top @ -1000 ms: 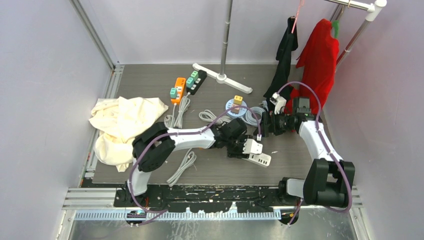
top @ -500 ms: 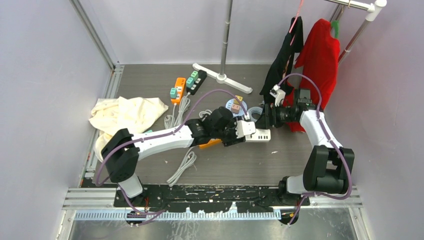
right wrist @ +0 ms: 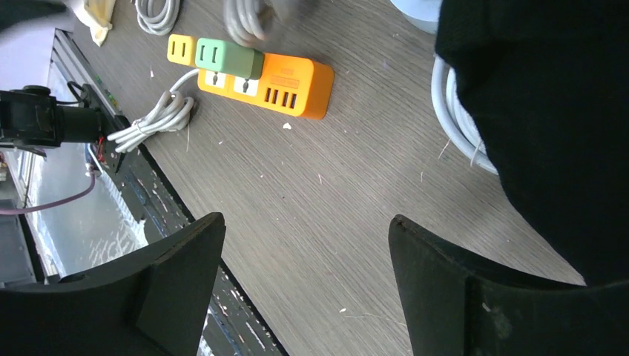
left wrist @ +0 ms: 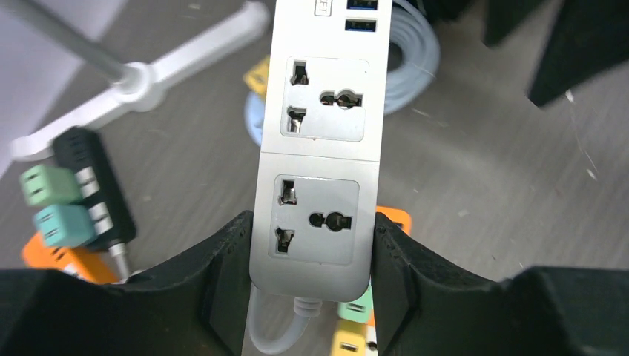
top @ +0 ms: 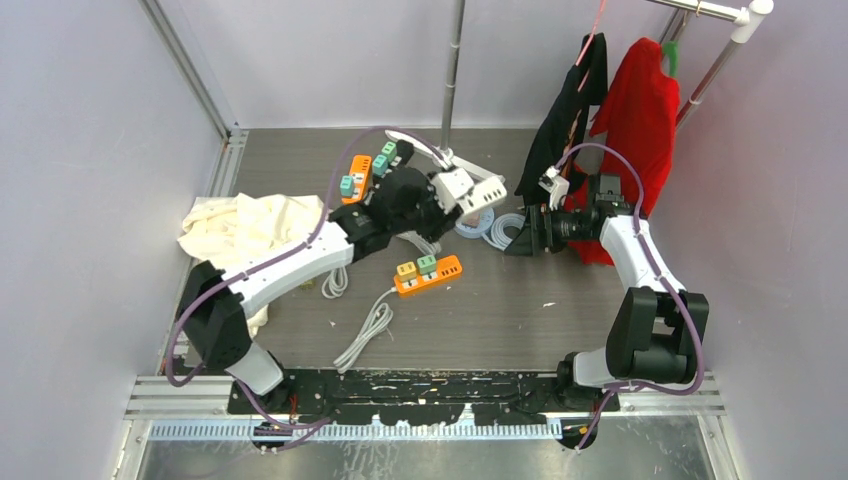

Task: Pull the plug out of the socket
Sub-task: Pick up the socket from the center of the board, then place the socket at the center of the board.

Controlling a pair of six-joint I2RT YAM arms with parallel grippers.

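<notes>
Fingers (left wrist: 222, 271) of the left gripper (left wrist: 311, 248), raised over the rear of the bench (top: 560, 320), are clamped partway closed on the long sides of the white power strip (left wrist: 315, 126) near its cord end; the right gripper (right wrist: 304, 230) is spread wide and holds nothing. Both sockets (left wrist: 315, 222) visible in the left wrist view are empty, and no plug can be located on the white strip, so extraction appears complete. For set-down, lower the strip level onto a bare patch of bench and release only once it rests flat.
</notes>
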